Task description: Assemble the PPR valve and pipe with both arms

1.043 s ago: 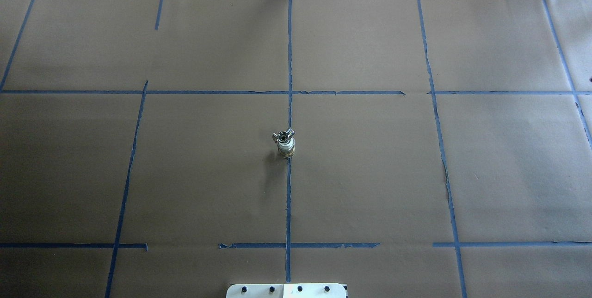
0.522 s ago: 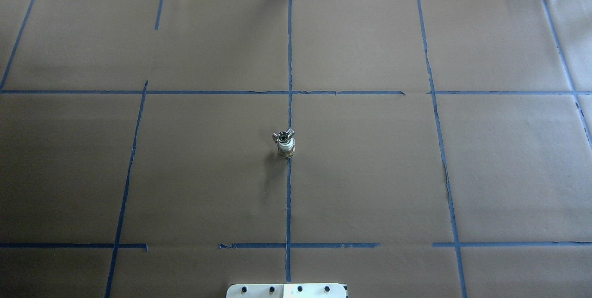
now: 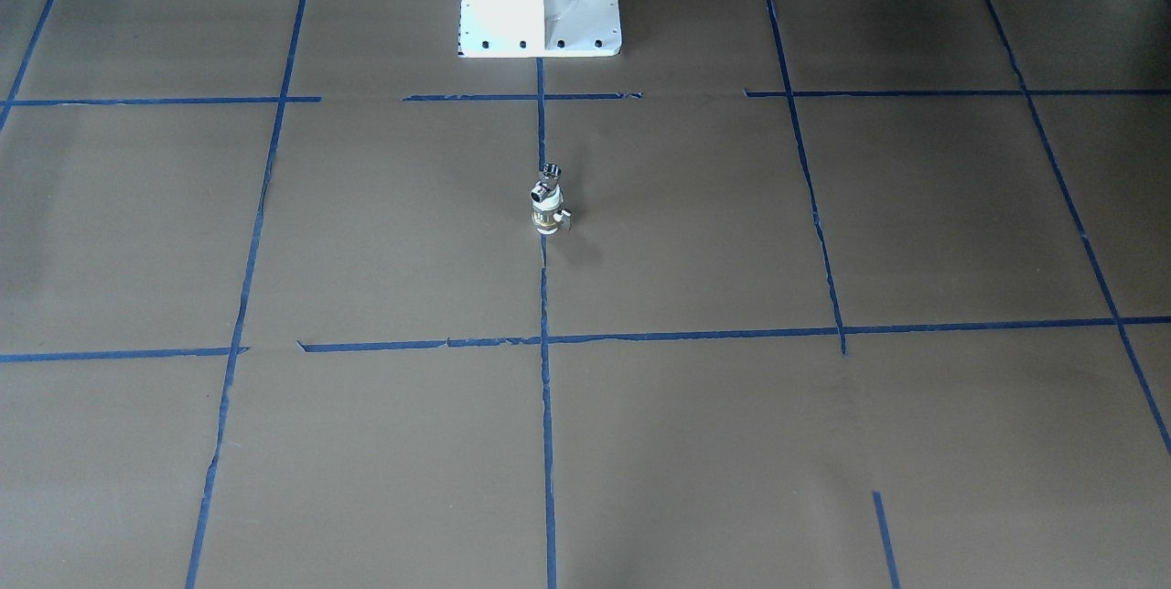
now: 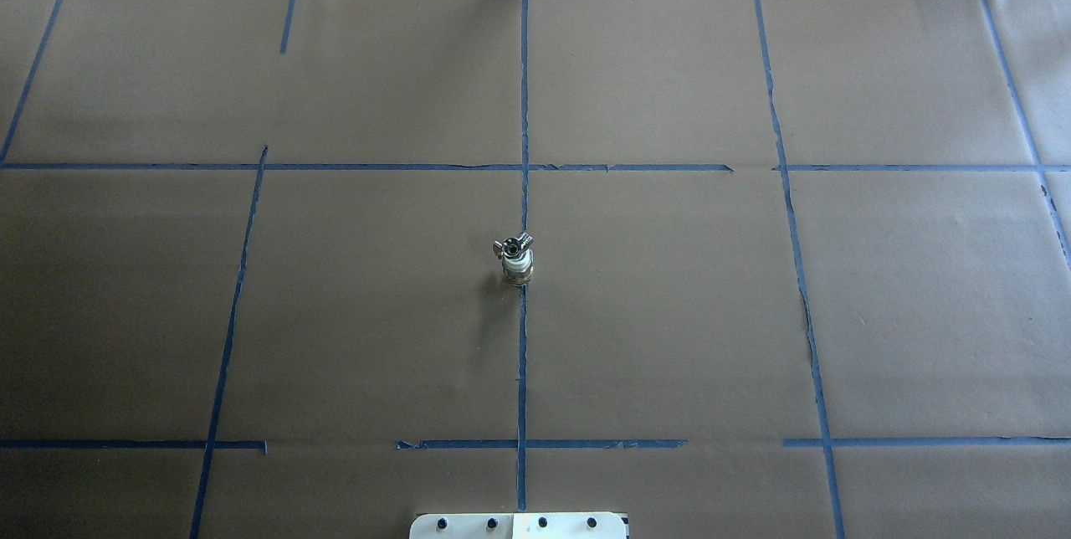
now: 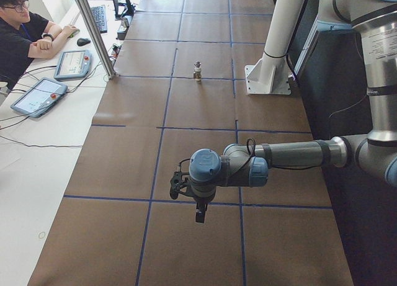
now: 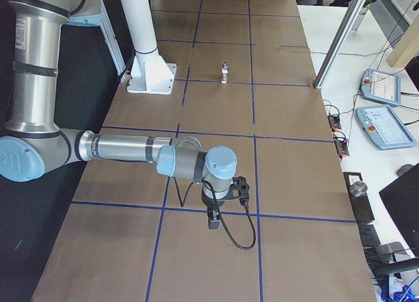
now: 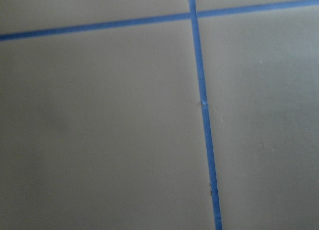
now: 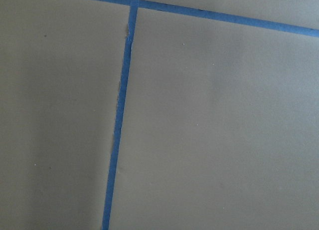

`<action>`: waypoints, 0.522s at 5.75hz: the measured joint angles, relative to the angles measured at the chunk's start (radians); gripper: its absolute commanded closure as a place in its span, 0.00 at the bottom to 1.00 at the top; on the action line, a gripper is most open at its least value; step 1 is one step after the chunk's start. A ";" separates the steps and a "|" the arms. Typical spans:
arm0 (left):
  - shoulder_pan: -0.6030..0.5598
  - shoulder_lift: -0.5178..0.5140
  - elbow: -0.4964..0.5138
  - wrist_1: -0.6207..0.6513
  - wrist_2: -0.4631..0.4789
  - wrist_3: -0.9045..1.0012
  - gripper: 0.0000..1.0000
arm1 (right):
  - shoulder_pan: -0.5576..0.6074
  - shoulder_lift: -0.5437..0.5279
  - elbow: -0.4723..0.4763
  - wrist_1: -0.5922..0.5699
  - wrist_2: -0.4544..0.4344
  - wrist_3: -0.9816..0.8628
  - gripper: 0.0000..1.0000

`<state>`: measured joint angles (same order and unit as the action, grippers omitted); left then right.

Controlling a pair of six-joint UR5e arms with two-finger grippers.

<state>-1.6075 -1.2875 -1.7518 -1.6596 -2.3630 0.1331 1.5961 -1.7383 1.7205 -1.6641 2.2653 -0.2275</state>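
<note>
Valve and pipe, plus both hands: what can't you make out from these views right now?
- Pipe and valve: too small in every view to tell whether the joint is seated.
- Left hand: only in the left side view, small; open or shut unclear.
- Right hand: only in the right side view; same.
- Wrist views: just paper and tape; no hand or part in frame.
</note>
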 measured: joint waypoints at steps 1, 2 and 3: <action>0.000 0.008 -0.001 0.001 0.001 0.000 0.00 | -0.004 -0.002 -0.005 0.013 0.024 0.005 0.00; 0.000 0.011 -0.001 0.002 0.002 0.000 0.00 | -0.012 -0.002 -0.012 0.017 0.059 0.005 0.00; 0.001 0.012 -0.001 0.002 0.002 -0.001 0.00 | -0.020 -0.003 -0.017 0.018 0.078 0.005 0.00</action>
<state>-1.6069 -1.2754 -1.7533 -1.6580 -2.3609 0.1323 1.5765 -1.7410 1.7032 -1.6458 2.3429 -0.2229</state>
